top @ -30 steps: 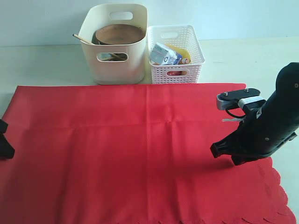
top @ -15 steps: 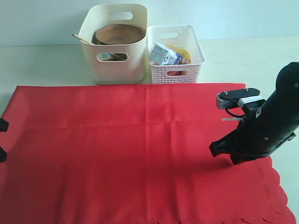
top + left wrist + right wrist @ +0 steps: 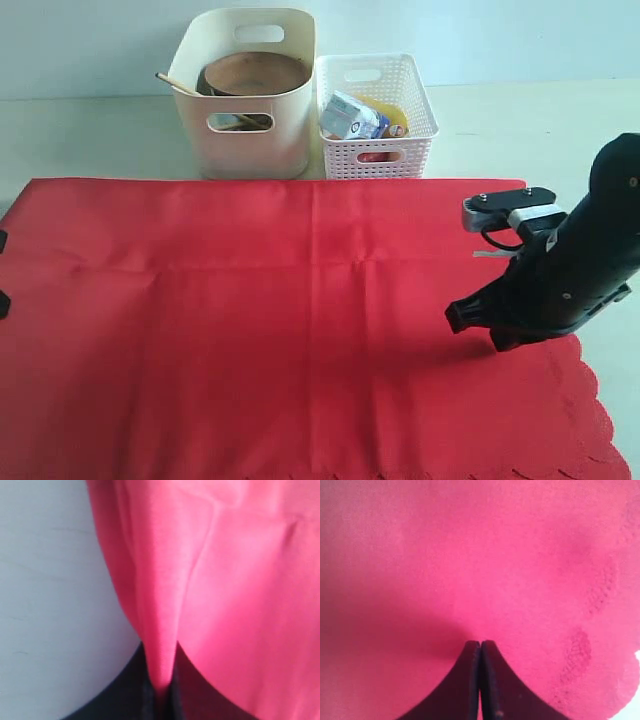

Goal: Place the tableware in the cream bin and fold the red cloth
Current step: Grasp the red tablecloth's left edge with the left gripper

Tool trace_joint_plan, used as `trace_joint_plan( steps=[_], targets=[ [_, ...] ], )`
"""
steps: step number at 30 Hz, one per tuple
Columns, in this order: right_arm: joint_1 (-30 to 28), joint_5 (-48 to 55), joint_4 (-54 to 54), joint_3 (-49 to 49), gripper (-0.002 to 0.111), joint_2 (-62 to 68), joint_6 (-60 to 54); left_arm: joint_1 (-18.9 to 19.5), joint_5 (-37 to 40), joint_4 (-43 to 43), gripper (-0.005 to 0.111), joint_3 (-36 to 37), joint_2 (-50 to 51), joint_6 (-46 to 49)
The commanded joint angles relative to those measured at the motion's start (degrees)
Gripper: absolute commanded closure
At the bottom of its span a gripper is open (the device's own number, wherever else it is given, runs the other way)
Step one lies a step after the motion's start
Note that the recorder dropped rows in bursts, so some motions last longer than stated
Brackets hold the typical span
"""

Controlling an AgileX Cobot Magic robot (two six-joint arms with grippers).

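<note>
The red cloth [image 3: 300, 320] lies spread flat over the table, its scalloped edge [image 3: 590, 400] at the near right. In the left wrist view my left gripper [image 3: 161, 680] is shut on a raised pinch of the red cloth [image 3: 240, 580] at its edge. Only a dark sliver of that arm [image 3: 3, 302] shows in the exterior view. My right gripper [image 3: 480, 644] is shut with nothing between its fingers, tips at the cloth near the scalloped edge [image 3: 600, 595]; its arm [image 3: 570, 270] stands over the cloth's right side. The cream bin [image 3: 250, 145] holds the brown wooden plate [image 3: 255, 72] and a wooden handle [image 3: 175, 83].
A white lattice basket [image 3: 378, 150] with a milk carton [image 3: 350, 115] and food stands right of the cream bin. Pale table [image 3: 100, 130] shows behind the cloth and at its left edge [image 3: 50, 605].
My left gripper has shut on the cloth's left edge and risen a little, and that edge has lifted with it. The right arm has edged slightly left.
</note>
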Motion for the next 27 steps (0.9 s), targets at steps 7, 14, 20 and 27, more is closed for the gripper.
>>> trace_joint_plan(
  steps=[7,14,20,27],
  targets=[
    [-0.09,-0.32,2.36,-0.45,0.108,1.14,-1.65,-10.53,7.51,-0.14,0.107,-2.55,-4.26,-1.55],
    [-0.09,-0.32,2.78,-0.45,0.108,1.13,-1.65,-18.91,12.23,-0.27,0.107,-8.35,-5.52,-4.10],
    [-0.09,-0.32,2.78,-0.45,0.108,1.13,-1.65,-25.85,15.21,-3.19,0.107,-13.87,-5.57,-6.53],
    [-0.09,-0.32,2.78,-0.45,0.108,1.13,-1.65,-33.05,16.32,-9.04,0.107,-19.43,-5.57,-7.46]
  ],
)
